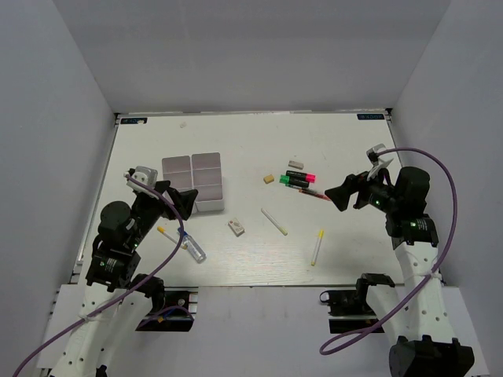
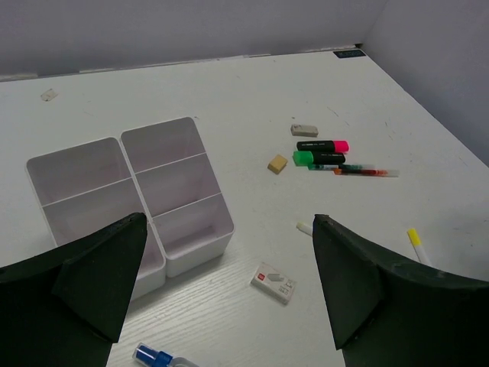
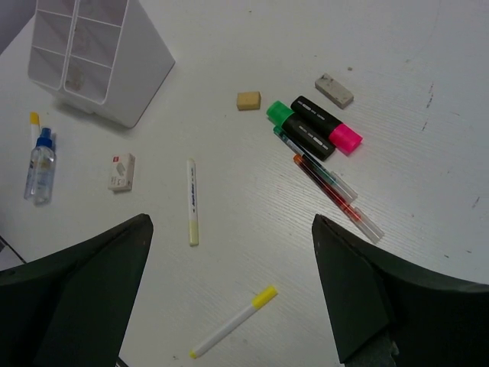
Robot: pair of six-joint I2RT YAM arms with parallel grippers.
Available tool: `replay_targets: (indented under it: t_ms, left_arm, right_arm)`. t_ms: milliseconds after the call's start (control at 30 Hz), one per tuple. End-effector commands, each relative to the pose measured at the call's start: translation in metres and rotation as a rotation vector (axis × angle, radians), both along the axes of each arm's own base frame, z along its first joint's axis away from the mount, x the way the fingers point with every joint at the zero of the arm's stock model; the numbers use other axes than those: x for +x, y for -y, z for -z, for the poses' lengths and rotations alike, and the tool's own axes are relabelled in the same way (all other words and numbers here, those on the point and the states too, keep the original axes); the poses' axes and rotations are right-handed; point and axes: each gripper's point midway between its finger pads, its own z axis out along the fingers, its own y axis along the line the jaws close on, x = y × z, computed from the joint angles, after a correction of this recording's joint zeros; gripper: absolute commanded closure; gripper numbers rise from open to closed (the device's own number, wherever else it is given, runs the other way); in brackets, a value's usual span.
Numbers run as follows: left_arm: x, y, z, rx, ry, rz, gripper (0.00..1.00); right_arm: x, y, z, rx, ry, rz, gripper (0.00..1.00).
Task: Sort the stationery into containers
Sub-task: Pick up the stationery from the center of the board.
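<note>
The pale divided tray (image 1: 194,182) stands left of centre, its compartments empty. A pink-ended highlighter (image 1: 300,175), a green-ended highlighter (image 1: 295,182) and a thin red pen (image 1: 316,194) lie together right of centre, with a grey eraser (image 1: 295,164) and a beige eraser (image 1: 269,179) close by. A white pen (image 1: 274,221), a yellow-capped pen (image 1: 317,247) and a boxed eraser (image 1: 236,227) lie nearer the front. My left gripper (image 1: 187,200) is open and empty above the tray's near edge. My right gripper (image 1: 339,195) is open and empty, raised just right of the red pen.
A small clear bottle with a blue cap (image 1: 194,250) and a yellow-tipped pen (image 1: 167,233) lie by the left arm at the front left. Grey walls enclose the table on three sides.
</note>
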Motion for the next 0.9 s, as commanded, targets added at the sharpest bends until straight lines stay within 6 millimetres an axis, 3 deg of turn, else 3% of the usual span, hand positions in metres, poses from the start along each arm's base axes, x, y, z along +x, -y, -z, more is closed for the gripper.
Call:
replay_targets:
  t_ms: [0, 133, 233, 333, 367, 400, 500, 567, 667, 700, 733, 833, 867]
  left_arm:
    - [-0.001, 0.002, -0.004, -0.003, 0.019, 0.017, 0.01]
    - [-0.001, 0.002, -0.004, -0.003, 0.019, 0.017, 0.01]
    - [-0.002, 0.004, -0.004, -0.003, 0.019, 0.026, 0.07]
    - [-0.001, 0.004, 0.001, -0.009, 0.004, 0.025, 0.32]
    - [-0.001, 0.002, 0.003, -0.006, -0.005, 0.015, 0.50]
    - [-0.001, 0.003, 0.003, -0.015, -0.010, 0.015, 0.60]
    - [0.002, 0.004, 0.015, -0.044, -0.078, -0.004, 0.81]
    - [0.007, 0.006, 0.034, -0.039, -0.164, -0.009, 0.81]
    - [0.010, 0.004, 0.045, -0.027, -0.233, -0.027, 0.59]
    - [0.012, 0.002, 0.050, -0.019, -0.252, -0.043, 0.42]
    - [0.013, 0.001, 0.050, -0.018, -0.251, -0.052, 0.35]
    - [0.012, 0.001, 0.050, -0.028, -0.256, -0.054, 0.21]
    - [0.014, 0.000, 0.053, -0.039, -0.273, -0.069, 0.21]
  right_arm:
    - [0.000, -0.001, -0.014, -0.023, 0.078, -0.015, 0.10]
    - [-0.002, -0.001, -0.010, -0.046, 0.087, -0.036, 0.10]
    - [-0.016, -0.006, 0.000, -0.109, 0.097, -0.141, 0.10]
    - [-0.024, -0.010, 0.003, -0.186, 0.158, -0.249, 0.10]
    - [-0.022, -0.008, -0.001, -0.200, 0.166, -0.240, 0.10]
    - [-0.021, -0.005, 0.002, -0.213, 0.155, -0.223, 0.10]
    - [-0.013, 0.006, 0.005, -0.260, 0.156, -0.155, 0.10]
    - [-0.010, 0.011, 0.005, -0.272, 0.163, -0.120, 0.10]
    - [-0.006, 0.018, 0.006, -0.300, 0.165, -0.081, 0.10]
    - [-0.005, 0.019, 0.005, -0.305, 0.171, -0.074, 0.10]
    - [-0.004, 0.020, 0.004, -0.308, 0.176, -0.066, 0.10]
    - [-0.001, 0.024, 0.006, -0.321, 0.180, -0.045, 0.10]
    - [-0.001, 0.024, 0.006, -0.323, 0.185, -0.039, 0.10]
